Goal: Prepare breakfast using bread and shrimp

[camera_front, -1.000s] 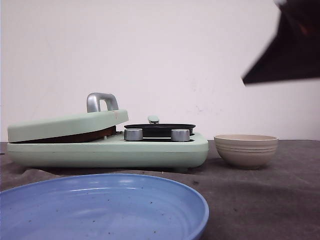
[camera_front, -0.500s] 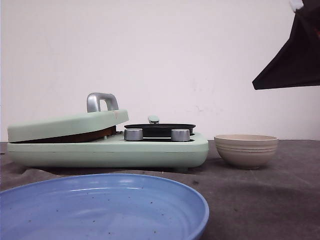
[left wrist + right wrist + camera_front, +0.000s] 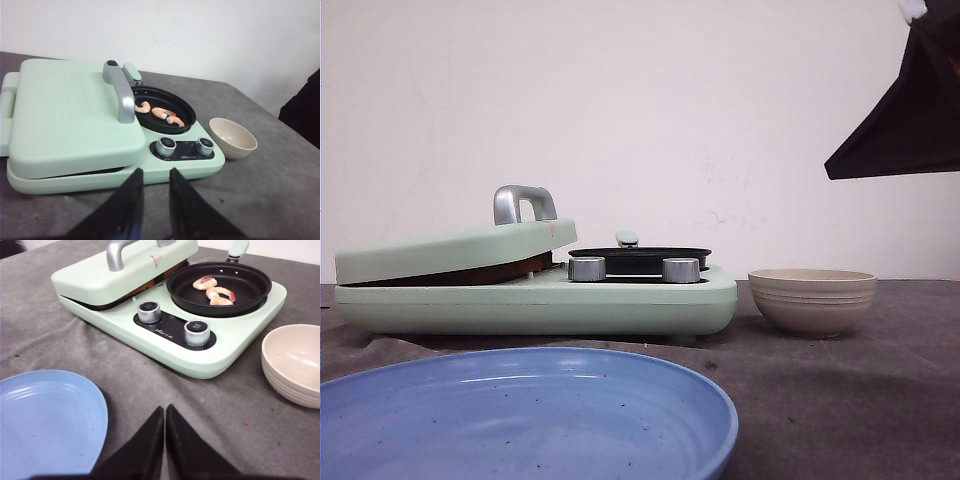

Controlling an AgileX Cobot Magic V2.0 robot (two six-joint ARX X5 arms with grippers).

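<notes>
1. The left gripper hung just in front of the green cooker, its fingers a little apart and holding nothing.
2. The cooker's lid was down. A brown edge in the gap was probably the bread, so the bread lay inside, ahead and to the left of the left gripper.
3. The lid's handle ran front to back, nearer the left arm.
4. Right of the lid, three shrimp lay in the black pan.
5. The right gripper was closed and empty, in front of the cooker, between the blue plate and the bowl.
</notes>
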